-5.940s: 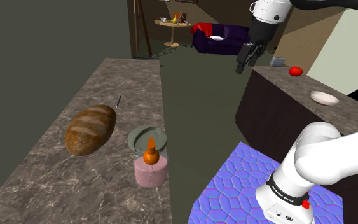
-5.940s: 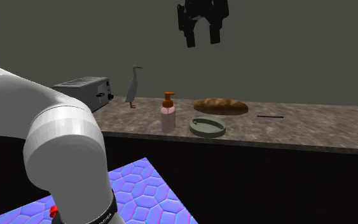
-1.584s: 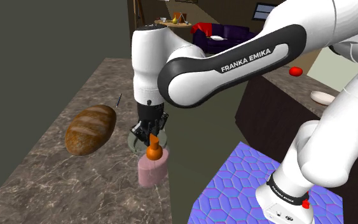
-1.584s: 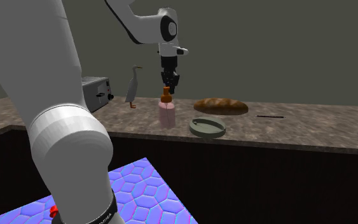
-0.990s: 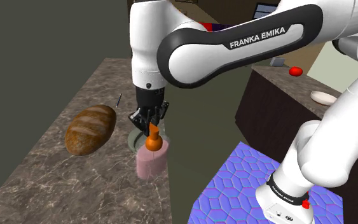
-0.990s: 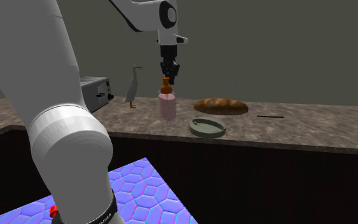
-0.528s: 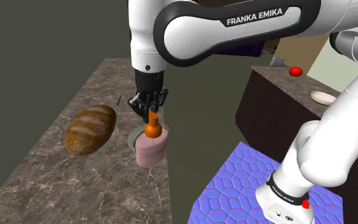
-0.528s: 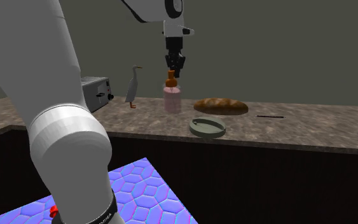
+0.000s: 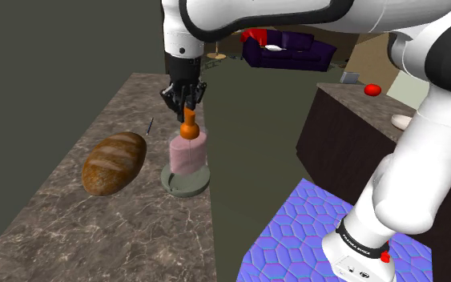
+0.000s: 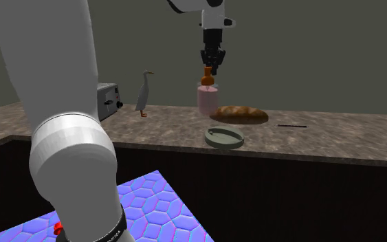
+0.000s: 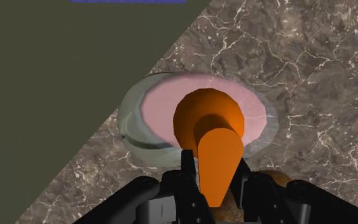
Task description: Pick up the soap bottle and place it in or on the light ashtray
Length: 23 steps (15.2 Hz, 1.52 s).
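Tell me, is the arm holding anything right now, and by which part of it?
Yes. The end effector holds the soap bottle by its orange pump; the bottle hangs above the ashtray.

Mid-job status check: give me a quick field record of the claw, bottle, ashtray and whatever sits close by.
grip: claw shut on the soap bottle by its orange top
bottle: pink, upright, held in the air over the ashtray
ashtray: grey-green, near the counter edge, under the bottle
placed: not yet
nearby: bread loaf beside the ashtray, apart from it
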Motion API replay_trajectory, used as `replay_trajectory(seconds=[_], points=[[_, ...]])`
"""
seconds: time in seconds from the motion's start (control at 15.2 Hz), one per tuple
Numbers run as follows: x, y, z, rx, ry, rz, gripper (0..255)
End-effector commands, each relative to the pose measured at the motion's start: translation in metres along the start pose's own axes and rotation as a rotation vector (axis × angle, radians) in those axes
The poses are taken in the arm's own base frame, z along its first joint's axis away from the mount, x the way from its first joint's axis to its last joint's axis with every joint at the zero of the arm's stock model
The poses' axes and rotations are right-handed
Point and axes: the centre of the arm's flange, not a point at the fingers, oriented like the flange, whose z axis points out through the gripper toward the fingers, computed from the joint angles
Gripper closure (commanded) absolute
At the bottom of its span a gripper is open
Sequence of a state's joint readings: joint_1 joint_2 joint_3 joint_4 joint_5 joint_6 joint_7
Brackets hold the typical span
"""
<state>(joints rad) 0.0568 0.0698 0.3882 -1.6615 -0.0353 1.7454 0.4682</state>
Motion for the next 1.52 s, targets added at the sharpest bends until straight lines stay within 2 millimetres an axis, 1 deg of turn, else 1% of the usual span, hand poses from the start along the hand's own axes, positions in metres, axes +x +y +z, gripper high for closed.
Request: replay_trajectory(seconds=[0.0,0.26,0.33,1.45], points=[[0.019,0.014,-0.010,0.000,0.000,-0.001,255],[0.060,0.042,-0.029,0.000,0.000,-0.001,255],[0.073,0.051,-0.036,0.000,0.000,-0.001,255],[0.071,0.051,0.054,0.000,0.000,-0.001,255]])
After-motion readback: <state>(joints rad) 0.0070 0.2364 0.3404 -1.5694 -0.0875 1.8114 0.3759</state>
